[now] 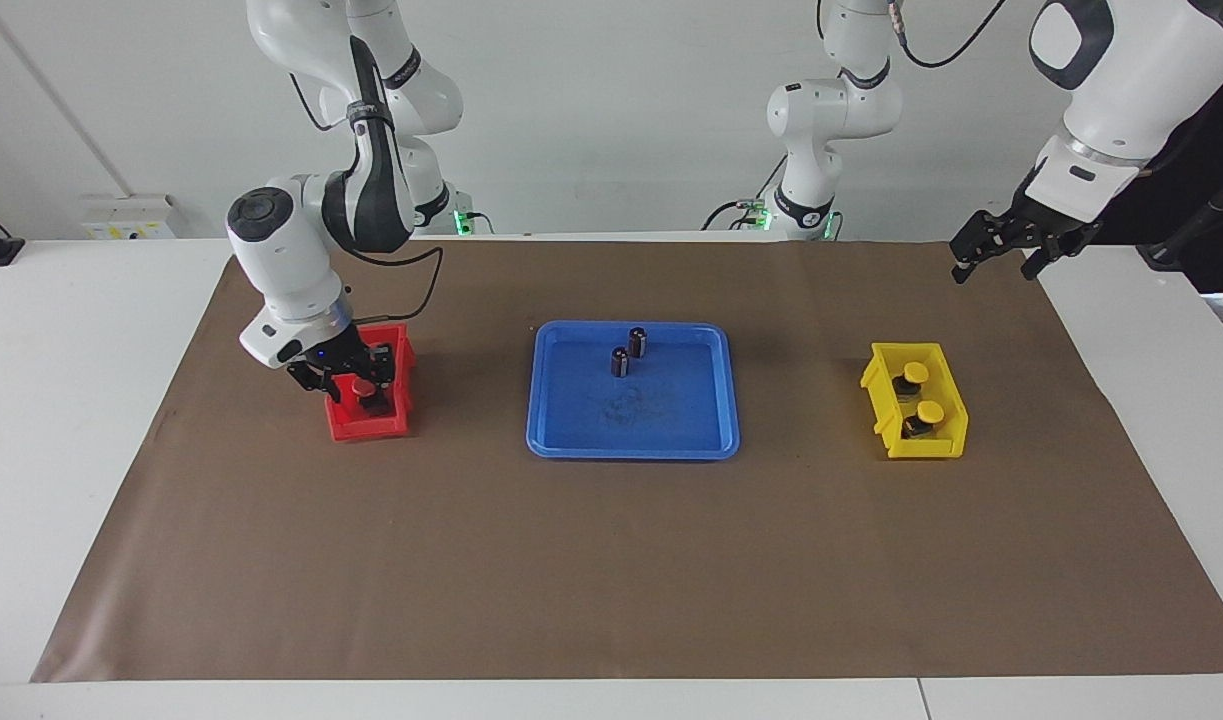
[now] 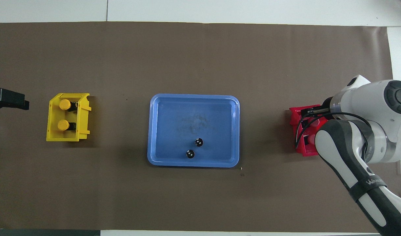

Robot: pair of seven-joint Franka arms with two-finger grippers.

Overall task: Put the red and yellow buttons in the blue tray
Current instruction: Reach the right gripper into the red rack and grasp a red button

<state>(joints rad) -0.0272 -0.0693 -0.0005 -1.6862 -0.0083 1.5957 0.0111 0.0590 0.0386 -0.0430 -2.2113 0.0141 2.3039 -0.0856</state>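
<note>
blue tray [image 1: 633, 440] blue | yellow buttons [image 1: 911, 373] yellow-capped | small bin [image 1: 369, 426] red | mat [image 1: 611, 560] brown

From my station the surface [image 1: 71, 450] looks smooth and white, covered by a matt brown sheet [image 1: 611, 560] that reads as paper. I see the blue tray [image 1: 561, 440] as smooth plastic, its floor scuffed dull in the middle. The red bin [image 1: 366, 428] and yellow bin [image 1: 946, 420] look like plain moulded plastic. The yellow buttons [image 2: 63, 114] have smooth caps. The two dark cylinders [image 1: 629, 352] shine slightly. The arm shells [image 1: 291, 260] are glossy white plastic.
</note>
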